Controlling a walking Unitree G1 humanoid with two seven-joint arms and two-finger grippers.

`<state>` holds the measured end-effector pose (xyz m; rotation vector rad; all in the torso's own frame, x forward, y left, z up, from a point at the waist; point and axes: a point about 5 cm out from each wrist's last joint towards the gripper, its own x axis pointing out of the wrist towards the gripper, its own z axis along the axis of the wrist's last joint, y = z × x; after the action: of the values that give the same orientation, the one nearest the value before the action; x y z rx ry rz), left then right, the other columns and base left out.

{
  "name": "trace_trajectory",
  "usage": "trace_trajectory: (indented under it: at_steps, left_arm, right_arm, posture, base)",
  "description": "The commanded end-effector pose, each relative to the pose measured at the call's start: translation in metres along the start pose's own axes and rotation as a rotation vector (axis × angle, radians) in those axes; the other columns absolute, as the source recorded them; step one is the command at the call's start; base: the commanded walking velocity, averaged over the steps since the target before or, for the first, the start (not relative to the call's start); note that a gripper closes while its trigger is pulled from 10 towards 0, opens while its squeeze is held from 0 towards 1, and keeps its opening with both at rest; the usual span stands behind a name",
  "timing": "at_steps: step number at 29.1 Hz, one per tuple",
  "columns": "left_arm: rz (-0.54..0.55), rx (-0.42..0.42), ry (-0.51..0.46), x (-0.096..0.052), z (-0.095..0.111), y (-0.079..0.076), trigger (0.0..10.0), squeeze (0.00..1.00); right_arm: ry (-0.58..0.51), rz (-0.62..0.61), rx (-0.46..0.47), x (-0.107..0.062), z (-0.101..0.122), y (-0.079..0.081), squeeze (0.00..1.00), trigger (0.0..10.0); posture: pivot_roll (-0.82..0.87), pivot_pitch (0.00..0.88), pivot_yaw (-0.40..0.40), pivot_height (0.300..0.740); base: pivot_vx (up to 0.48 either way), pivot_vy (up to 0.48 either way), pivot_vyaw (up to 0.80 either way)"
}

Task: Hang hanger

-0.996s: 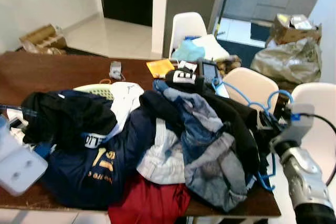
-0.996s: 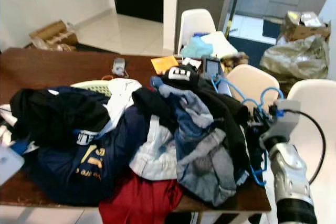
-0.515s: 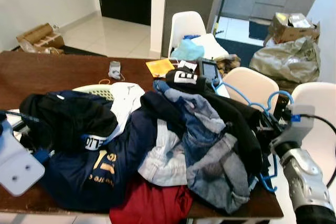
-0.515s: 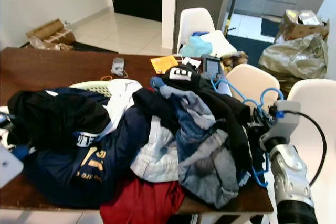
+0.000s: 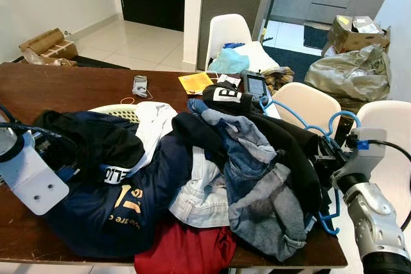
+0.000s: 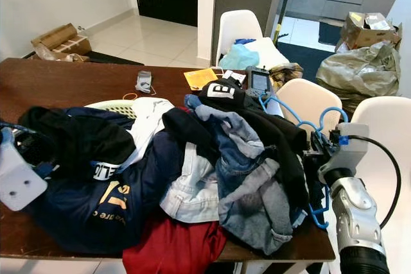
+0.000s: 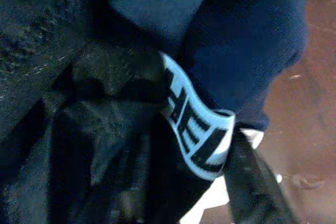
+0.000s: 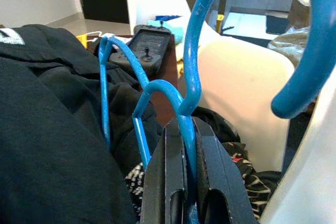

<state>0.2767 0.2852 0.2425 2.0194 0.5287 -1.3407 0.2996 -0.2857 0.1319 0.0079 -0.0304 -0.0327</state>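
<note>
A brown wooden table (image 5: 58, 88) carries a large heap of clothes (image 5: 192, 171) – a dark navy garment with yellow lettering, a black one, a white one, blue denim, grey fabric and a red piece hanging over the near edge. Seen from the head camera, the right gripper (image 6: 319, 149) sits at about 4 o'clock from the heap's centre, at the table's right edge. Its two black fingers (image 8: 168, 182) are clamped on the wire of a bright blue hanger (image 8: 191, 66) – the wrist camera shows the wire pinched between them, with the hook curling up above. The hanger lies against the black clothing at the right side of the heap, its blue loops rising toward a white chair (image 5: 308, 104) behind.

The left gripper (image 5: 61, 158) is at about 9 o'clock, pressed into the black and navy clothes beside its pale grey wrist block (image 5: 29, 178); I cannot tell how its fingers stand. Its wrist camera shows dark fabric and a white band with black letters (image 7: 197, 135).

At 12 o'clock on the table lie a small handheld device (image 5: 255, 85) and a yellow paper (image 5: 196, 82)
</note>
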Motion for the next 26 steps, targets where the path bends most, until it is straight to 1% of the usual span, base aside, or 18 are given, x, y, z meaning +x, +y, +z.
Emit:
trace_trajectory:
  at_steps: [1, 5, 9, 11, 12, 13, 14, 16, 18, 19, 20, 21, 22, 23, 26]
  left_arm:
    - [0.003, 0.015, -0.016, 0.008, 0.002, 0.004, 0.0, 0.00]
    - [0.003, 0.015, -0.016, 0.008, 0.002, 0.004, 0.0, 0.00]
    - [0.019, 0.020, -0.025, 0.011, -0.001, 0.008, 0.0, 0.00]
    - [0.060, 0.005, -0.037, 0.009, -0.004, 0.014, 0.0, 0.00]
    - [0.060, 0.005, -0.037, 0.009, -0.004, 0.014, 0.0, 0.00]
    - [0.089, -0.001, -0.045, 0.007, -0.006, 0.017, 0.0, 0.00]
    - [0.089, -0.001, -0.045, 0.007, -0.006, 0.017, 0.0, 0.00]
    - [0.209, -0.069, -0.141, -0.005, -0.003, 0.033, 0.0, 0.00]
    - [0.209, -0.069, -0.141, -0.005, -0.003, 0.033, 0.0, 0.00]
    - [0.301, -0.122, -0.224, -0.018, 0.000, 0.046, 0.0, 0.00]
    - [0.301, -0.122, -0.224, -0.018, 0.000, 0.046, 0.0, 0.00]
    - [0.391, -0.175, -0.320, -0.033, 0.004, 0.059, 0.0, 0.00]
    - [0.391, -0.175, -0.320, -0.033, 0.004, 0.059, 0.0, 0.00]
    - [0.470, -0.217, -0.405, -0.048, 0.006, 0.070, 0.0, 0.00]
    - [0.470, -0.217, -0.405, -0.048, 0.006, 0.070, 0.0, 0.00]
  right_arm:
    - [0.075, -0.013, 0.014, -0.006, -0.016, -0.001, 0.00, 10.0]
    - [0.075, -0.013, 0.014, -0.006, -0.016, -0.001, 0.00, 10.0]
    - [0.073, -0.015, 0.014, -0.006, -0.015, -0.002, 0.00, 10.0]
    - [0.073, -0.014, 0.016, -0.006, -0.015, -0.001, 0.00, 10.0]
    - [0.073, -0.014, 0.016, -0.006, -0.015, -0.001, 0.00, 10.0]
    - [0.074, -0.013, 0.016, -0.006, -0.015, 0.000, 0.00, 10.0]
    - [0.074, -0.013, 0.016, -0.006, -0.015, 0.000, 0.00, 10.0]
    - [0.075, -0.012, 0.018, -0.005, -0.015, 0.000, 0.00, 10.0]
    - [0.075, -0.012, 0.018, -0.005, -0.015, 0.000, 0.00, 10.0]
    - [0.074, -0.012, 0.018, -0.005, -0.015, 0.001, 0.00, 10.0]
    - [0.074, -0.012, 0.018, -0.005, -0.015, 0.001, 0.00, 10.0]
    - [0.074, -0.012, 0.018, -0.006, -0.015, 0.001, 0.00, 10.0]
    - [0.074, -0.012, 0.018, -0.006, -0.015, 0.001, 0.00, 10.0]
    - [0.074, -0.012, 0.020, -0.006, -0.016, 0.001, 0.00, 10.0]
    - [0.074, -0.012, 0.020, -0.006, -0.016, 0.001, 0.00, 10.0]
  posture:
    - [0.08, 0.021, -0.033, 0.740]
    - [0.08, 0.021, -0.033, 0.740]
    - [0.08, 0.022, -0.031, 0.740]
    - [0.08, 0.023, -0.032, 0.740]
    - [0.08, 0.023, -0.032, 0.740]
    - [0.08, 0.023, -0.031, 0.740]
    - [0.08, 0.023, -0.031, 0.740]
    - [0.09, 0.024, -0.031, 0.740]
    - [0.09, 0.024, -0.031, 0.740]
    - [0.08, 0.024, -0.030, 0.740]
    - [0.08, 0.024, -0.030, 0.740]
    - [0.08, 0.024, -0.029, 0.740]
    - [0.08, 0.024, -0.029, 0.740]
    - [0.09, 0.023, -0.029, 0.740]
    - [0.09, 0.023, -0.029, 0.740]
  base:
    - [0.000, 0.000, 0.00]
    - [0.000, 0.000, 0.00]
    - [0.000, 0.000, 0.00]
    - [0.000, 0.000, 0.00]
    - [0.000, 0.000, 0.00]
    - [0.000, 0.000, 0.00]
    - [0.000, 0.000, 0.00]
    - [0.000, 0.000, 0.00]
    - [0.000, 0.000, 0.00]
    - [0.000, 0.000, 0.00]
    - [0.000, 0.000, 0.00]
    - [0.000, 0.000, 0.00]
    - [0.000, 0.000, 0.00]
    - [0.000, 0.000, 0.00]
    - [0.000, 0.000, 0.00]
